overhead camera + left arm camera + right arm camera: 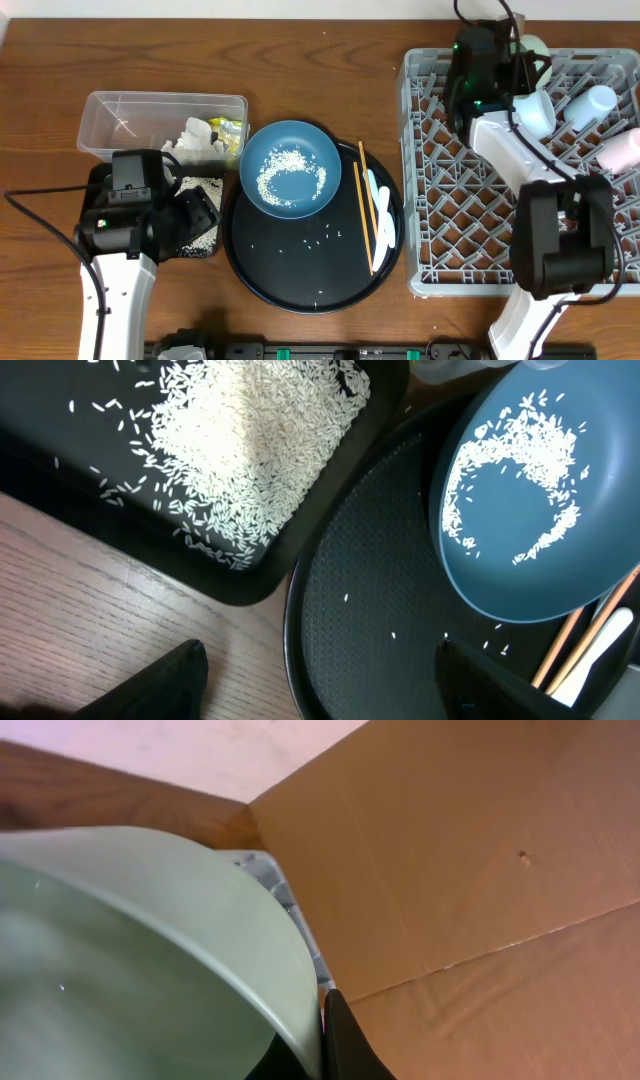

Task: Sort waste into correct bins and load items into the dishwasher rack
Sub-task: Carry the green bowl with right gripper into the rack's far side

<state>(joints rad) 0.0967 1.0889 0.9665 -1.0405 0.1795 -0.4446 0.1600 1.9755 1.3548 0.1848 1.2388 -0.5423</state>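
Pale-green cup is sitting pinched by its rim in my right claw, arm stretching over the rack's far edge; left of the rack, my left claw is hanging open.

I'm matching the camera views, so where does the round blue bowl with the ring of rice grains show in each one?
Overhead: round blue bowl, centre-left, on the upper-left edge of the round black tray.
Left wrist: upper right, over that tray's edge.
Right wrist: not in it.
Shared landmark: the round black tray, in overhead and left wrist.
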